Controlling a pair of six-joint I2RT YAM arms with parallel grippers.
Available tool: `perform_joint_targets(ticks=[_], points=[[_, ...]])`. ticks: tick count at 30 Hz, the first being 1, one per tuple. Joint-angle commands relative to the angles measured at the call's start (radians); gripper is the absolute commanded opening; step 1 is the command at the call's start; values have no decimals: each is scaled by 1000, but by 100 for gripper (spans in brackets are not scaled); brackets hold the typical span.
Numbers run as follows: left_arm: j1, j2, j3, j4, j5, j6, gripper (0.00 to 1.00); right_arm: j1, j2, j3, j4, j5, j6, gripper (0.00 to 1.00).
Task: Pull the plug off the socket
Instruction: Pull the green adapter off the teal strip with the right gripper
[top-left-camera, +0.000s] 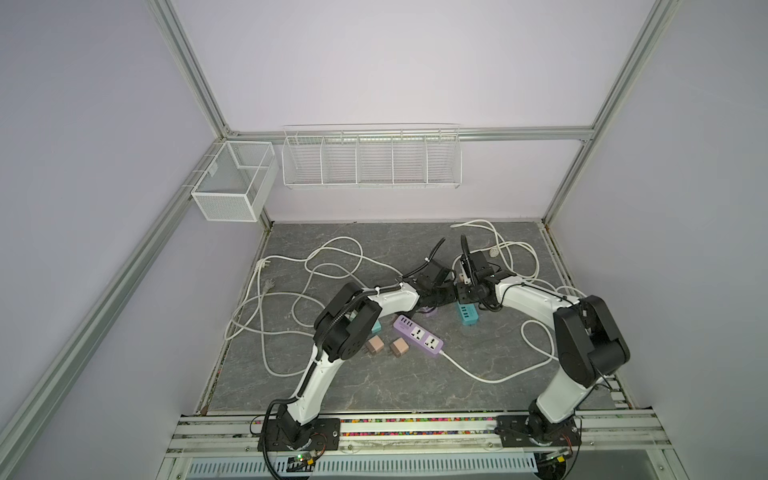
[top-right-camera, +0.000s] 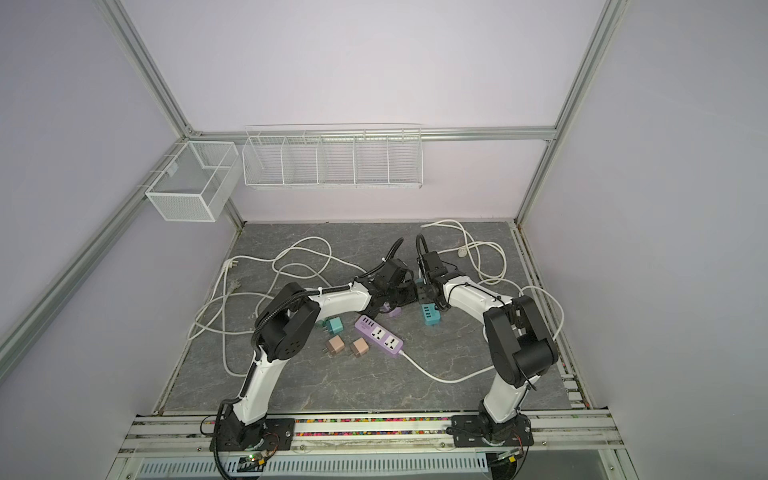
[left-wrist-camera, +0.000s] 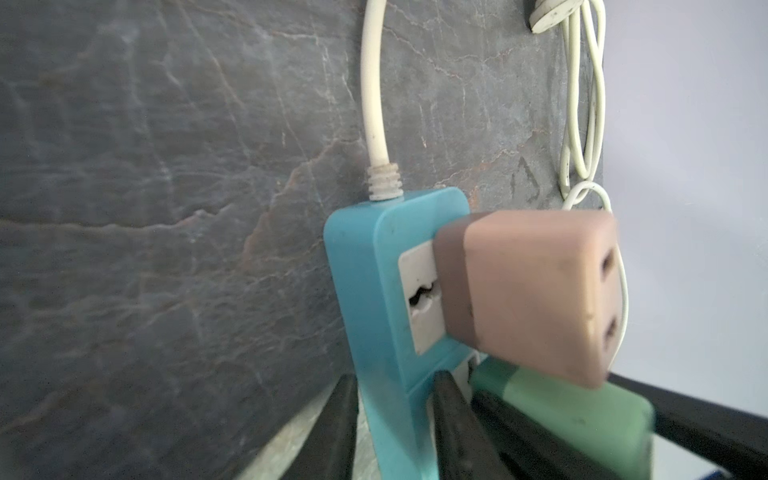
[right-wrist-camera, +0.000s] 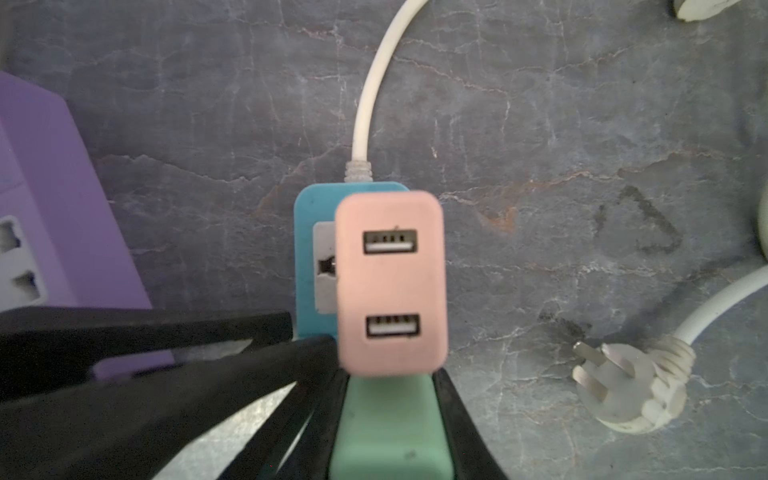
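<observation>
Jaws: left gripper (left-wrist-camera: 392, 415) is clamped across the middle of the blue power strip (left-wrist-camera: 374, 270), and right gripper (right-wrist-camera: 388, 409) is closed on the green USB charger (left-wrist-camera: 582, 415).

Strip lies flat on the table (right-wrist-camera: 540, 124). Green charger sits in its near socket, pink USB charger (right-wrist-camera: 390, 282) in the far one.

Progress, my read: hold and grip are set, the pull isn't done. Green body looks flush to the socket face. Purple power strip (top-left-camera: 417, 336) has empty sockets, with two pink chargers (top-left-camera: 375, 344) loose beside it.

Hidden: the green charger's prongs, so I can't tell if it has started out. In both top views the wrists cover the jaws and the plug.
</observation>
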Motion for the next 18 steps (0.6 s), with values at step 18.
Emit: perform_joint_targets(ticks=[18], points=[[-27, 69, -57, -115, -29, 1, 30, -80, -141, -33, -39, -37, -4, 12]])
